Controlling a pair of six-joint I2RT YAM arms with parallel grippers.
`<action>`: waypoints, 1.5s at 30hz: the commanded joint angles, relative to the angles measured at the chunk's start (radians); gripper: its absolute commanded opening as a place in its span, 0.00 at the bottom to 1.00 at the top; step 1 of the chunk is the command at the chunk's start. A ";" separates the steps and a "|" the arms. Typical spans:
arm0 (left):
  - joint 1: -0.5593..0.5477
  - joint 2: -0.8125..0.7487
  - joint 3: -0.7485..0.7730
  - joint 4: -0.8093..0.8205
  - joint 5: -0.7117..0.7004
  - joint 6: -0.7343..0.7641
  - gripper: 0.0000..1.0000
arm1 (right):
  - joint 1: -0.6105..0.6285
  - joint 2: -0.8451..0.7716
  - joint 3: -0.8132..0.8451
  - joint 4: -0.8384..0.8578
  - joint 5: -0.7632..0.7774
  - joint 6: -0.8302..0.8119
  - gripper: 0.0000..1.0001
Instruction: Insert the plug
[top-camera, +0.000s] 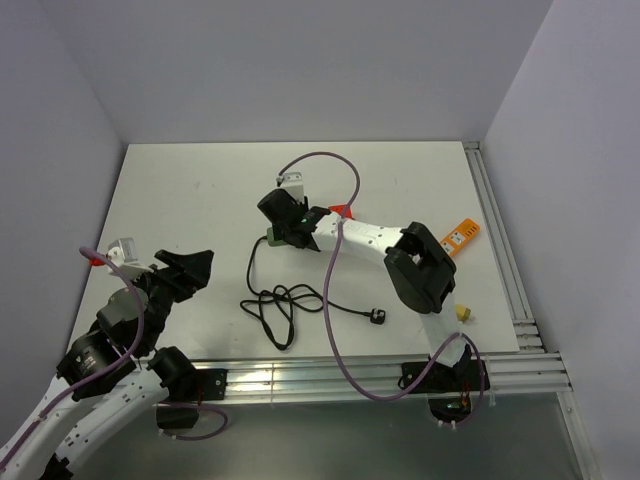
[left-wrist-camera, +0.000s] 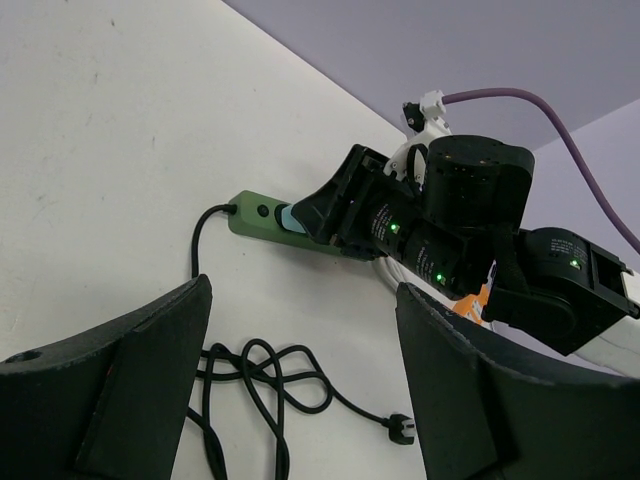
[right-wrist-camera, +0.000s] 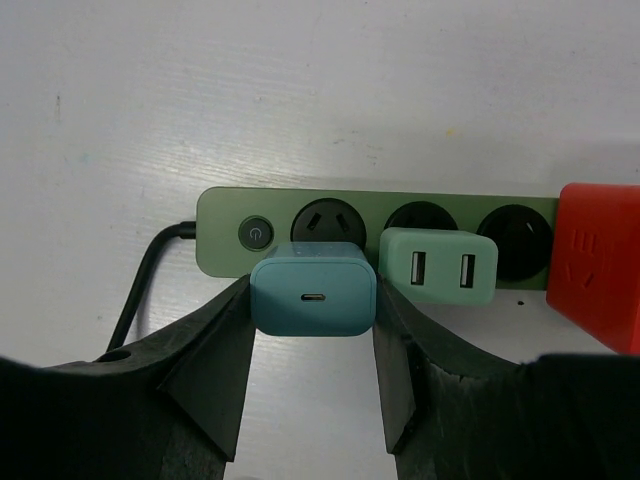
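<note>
My right gripper (right-wrist-camera: 314, 302) is shut on a teal-blue charger plug (right-wrist-camera: 314, 288), one finger on each side. The plug sits over the first socket of the green power strip (right-wrist-camera: 224, 214), next to its round button. Whether its pins are in the socket is hidden. In the top view this gripper (top-camera: 285, 228) is at the strip (top-camera: 271, 239) in the table's middle. The left wrist view shows the plug (left-wrist-camera: 288, 218) against the strip (left-wrist-camera: 254, 215). My left gripper (left-wrist-camera: 303, 295) hangs open and holds nothing, to the left of the strip (top-camera: 195, 268).
A mint USB adapter (right-wrist-camera: 438, 265) and a red plug (right-wrist-camera: 600, 265) occupy the strip's further sockets. The strip's black cord (top-camera: 275, 300) lies coiled in front, ending in a loose black plug (top-camera: 377, 316). An orange item (top-camera: 460, 234) and a small yellow block (top-camera: 462, 313) lie at the right.
</note>
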 joint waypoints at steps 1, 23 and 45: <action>0.001 0.006 -0.011 0.038 0.020 0.006 0.79 | -0.004 -0.066 0.006 0.014 0.032 -0.016 0.00; 0.001 -0.005 -0.002 0.007 0.006 0.007 0.79 | -0.007 0.026 0.089 -0.032 0.051 -0.025 0.00; 0.001 -0.019 -0.006 -0.004 0.005 0.001 0.80 | -0.004 0.098 0.127 -0.099 0.150 -0.039 0.00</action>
